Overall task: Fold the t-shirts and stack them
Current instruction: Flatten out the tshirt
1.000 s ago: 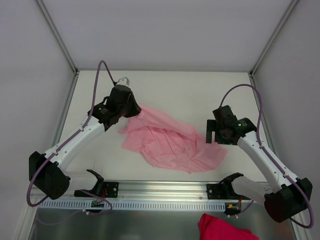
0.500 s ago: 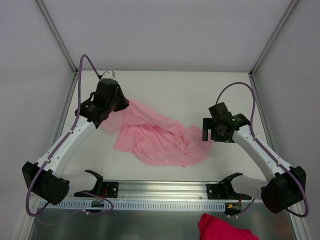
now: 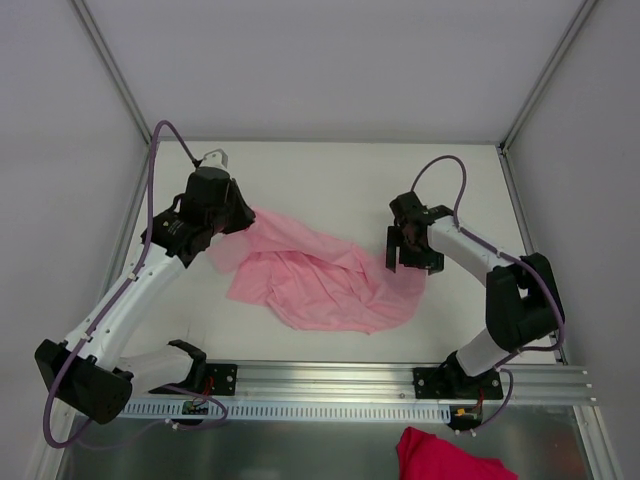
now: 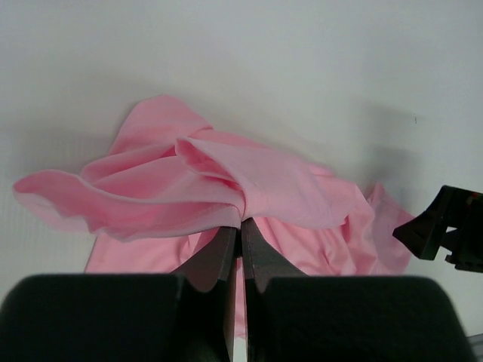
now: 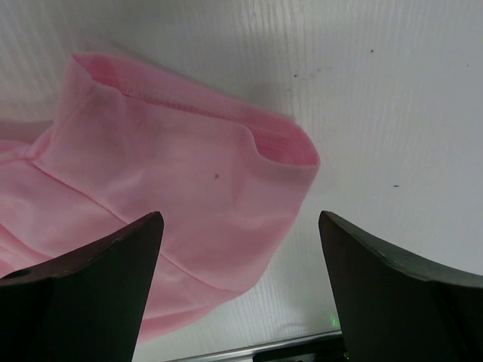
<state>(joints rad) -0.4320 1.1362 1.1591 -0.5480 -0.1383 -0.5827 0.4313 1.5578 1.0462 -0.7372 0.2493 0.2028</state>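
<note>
L pincer (image 4: pixel 241 220) pinching limp thin t-shirt (image 3: pixel 320 285) toward surface's (image 3: pixel 330 180) far-left corner; R pincer (image 5: pixel 238 222) gaping over sleeve hem (image 5: pixel 281 143), prob best hold

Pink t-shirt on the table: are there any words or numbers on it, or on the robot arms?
None can be read.
The plain pale-pink soft-fabric t-shirt shows no print in any view.
The black-and-white robot arms show no readable label; anything on them is too small.

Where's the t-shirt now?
Top view: the t-shirt lies crumpled at centre, left edge pinched by the left end effector, right end effector open over its right end.
</note>
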